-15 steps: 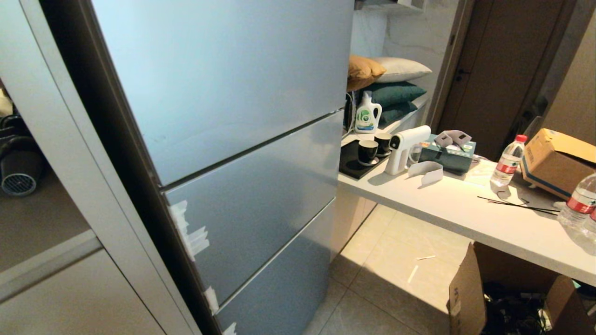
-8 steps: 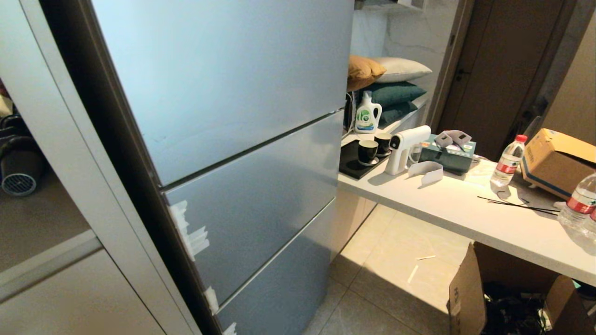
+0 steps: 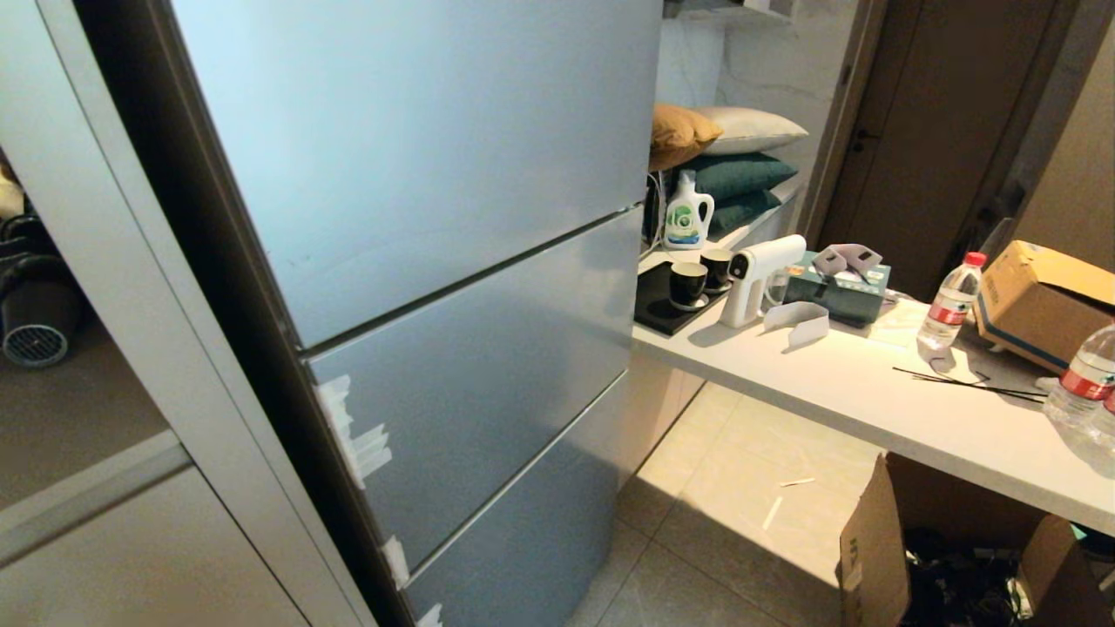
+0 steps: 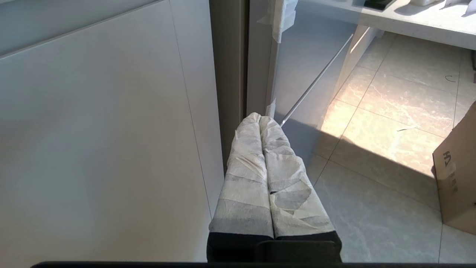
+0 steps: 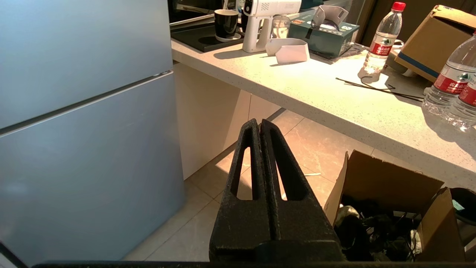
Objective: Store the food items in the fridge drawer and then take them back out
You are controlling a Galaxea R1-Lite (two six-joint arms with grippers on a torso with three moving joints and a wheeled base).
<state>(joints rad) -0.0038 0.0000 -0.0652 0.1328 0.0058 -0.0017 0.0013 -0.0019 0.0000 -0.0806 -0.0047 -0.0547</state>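
The fridge drawer (image 3: 488, 383) is the middle blue-grey panel of the fridge, pushed in flush, with white tape scraps (image 3: 353, 431) on its left edge. The food items are out of view. In the left wrist view my left gripper (image 4: 260, 118), its fingers wrapped in white tape, is shut and empty, hanging low by the fridge's left edge and the lower tape scraps (image 4: 271, 106). My black right gripper (image 5: 258, 123) is shut and empty, low over the floor to the right of the fridge. Neither gripper shows in the head view.
A white cabinet (image 3: 96, 522) stands left of the fridge. To the right a white counter (image 3: 871, 392) carries cups (image 3: 688, 283), a white spray gun (image 3: 758, 274), a tissue box (image 3: 841, 283), water bottles (image 3: 951, 300) and a cardboard box (image 3: 1045, 300). An open carton (image 3: 941, 557) sits on the floor under it.
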